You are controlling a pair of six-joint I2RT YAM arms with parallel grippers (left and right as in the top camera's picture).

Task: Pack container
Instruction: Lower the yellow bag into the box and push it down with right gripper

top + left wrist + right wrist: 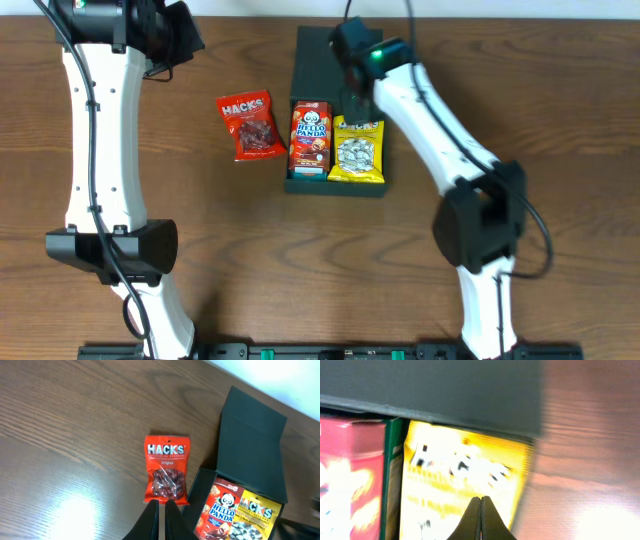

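A red "HACKS Original" bag (252, 126) lies just left of the container (312, 62) at mid-table. The container's lid is flipped open toward the far edge, long axis running away from the arms. Inside, a "Hello Panda" box (310, 138) sits beside a yellow "HACKS" bag (357, 150). The right gripper (480, 499) reaches down over the yellow bag, jaws pinched together and empty. The left gripper (161, 502) is raised at the far left, jaws likewise closed on nothing.

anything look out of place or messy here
Only the red Hacks bag: it lies on the table just left of the container, slightly tilted, while the Hello Panda box and yellow Hacks bag sit side by side inside. No spill or damage shows.
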